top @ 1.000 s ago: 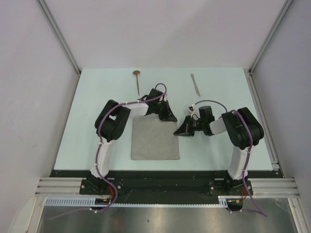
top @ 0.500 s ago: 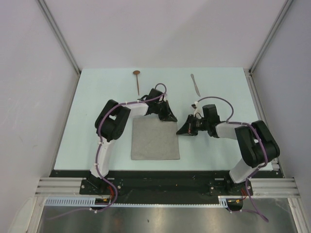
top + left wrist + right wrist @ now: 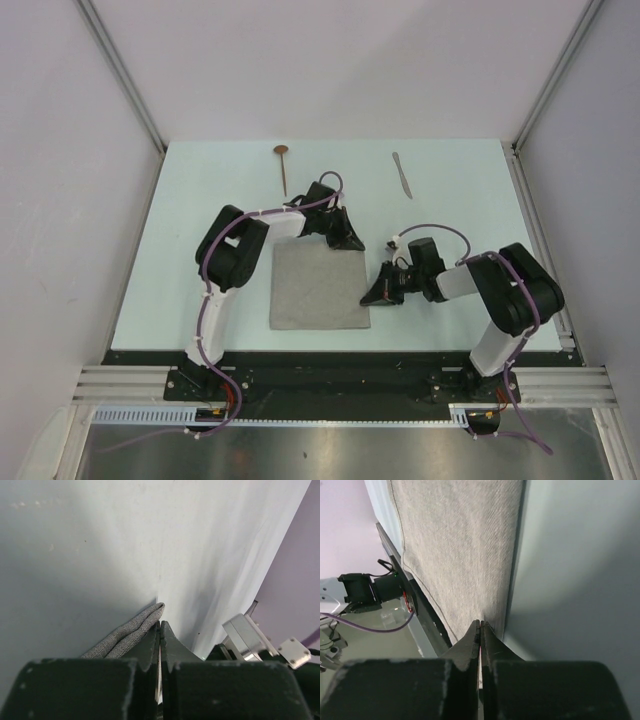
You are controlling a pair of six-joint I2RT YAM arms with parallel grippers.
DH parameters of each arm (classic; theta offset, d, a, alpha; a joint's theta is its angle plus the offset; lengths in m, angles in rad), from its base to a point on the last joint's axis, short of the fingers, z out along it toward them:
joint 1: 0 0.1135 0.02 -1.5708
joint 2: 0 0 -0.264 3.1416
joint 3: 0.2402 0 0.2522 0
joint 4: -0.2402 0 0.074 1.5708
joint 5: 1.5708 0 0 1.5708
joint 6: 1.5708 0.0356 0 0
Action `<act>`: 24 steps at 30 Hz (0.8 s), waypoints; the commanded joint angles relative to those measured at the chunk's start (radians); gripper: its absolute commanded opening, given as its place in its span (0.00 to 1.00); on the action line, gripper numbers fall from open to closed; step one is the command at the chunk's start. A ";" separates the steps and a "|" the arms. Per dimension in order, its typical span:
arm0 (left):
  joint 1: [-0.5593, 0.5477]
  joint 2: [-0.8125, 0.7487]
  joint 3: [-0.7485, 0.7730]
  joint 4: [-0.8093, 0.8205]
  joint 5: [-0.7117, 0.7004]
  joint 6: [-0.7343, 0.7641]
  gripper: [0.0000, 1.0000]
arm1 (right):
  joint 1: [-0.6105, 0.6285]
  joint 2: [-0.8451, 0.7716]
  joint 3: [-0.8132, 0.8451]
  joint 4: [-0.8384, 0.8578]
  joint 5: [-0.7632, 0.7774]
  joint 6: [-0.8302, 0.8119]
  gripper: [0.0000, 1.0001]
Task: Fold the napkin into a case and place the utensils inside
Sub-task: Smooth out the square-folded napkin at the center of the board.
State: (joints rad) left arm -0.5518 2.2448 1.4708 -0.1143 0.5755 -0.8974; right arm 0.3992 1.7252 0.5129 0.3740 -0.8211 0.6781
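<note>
The grey-beige napkin (image 3: 318,288) lies flat as a square on the table between the arms. My left gripper (image 3: 354,244) is shut at its far right corner. In the left wrist view the tips (image 3: 160,623) are closed, and a doubled edge of the napkin (image 3: 127,635) lies against the left finger; no cloth shows between the jaws. My right gripper (image 3: 368,298) is shut low at the napkin's right edge. In the right wrist view its tips (image 3: 480,622) rest over that edge of the napkin (image 3: 460,540). The spoon (image 3: 283,165) and the knife (image 3: 402,173) lie apart at the far side.
The pale table (image 3: 200,200) ends in a black front rail (image 3: 330,358) just near of the napkin. Grey walls stand on the left, right and back. The right arm's body (image 3: 500,285) lies to the right of the napkin.
My right gripper has moved toward the near edge along the napkin's right side, and its arm has swung. The left gripper and the napkin have stayed put.
</note>
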 commanded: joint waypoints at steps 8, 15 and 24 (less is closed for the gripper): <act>0.007 0.029 0.026 -0.074 -0.126 0.066 0.00 | 0.115 -0.181 -0.063 -0.029 0.109 0.020 0.00; 0.019 -0.034 0.106 -0.176 -0.135 0.143 0.13 | 0.113 -0.168 -0.156 0.016 0.132 0.034 0.00; 0.043 -0.386 0.022 -0.278 -0.150 0.222 0.47 | 0.112 -0.446 -0.042 -0.433 0.278 -0.063 0.18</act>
State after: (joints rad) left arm -0.5251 2.1212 1.5345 -0.3397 0.4595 -0.7536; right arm 0.5110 1.3773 0.4084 0.1593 -0.6422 0.6746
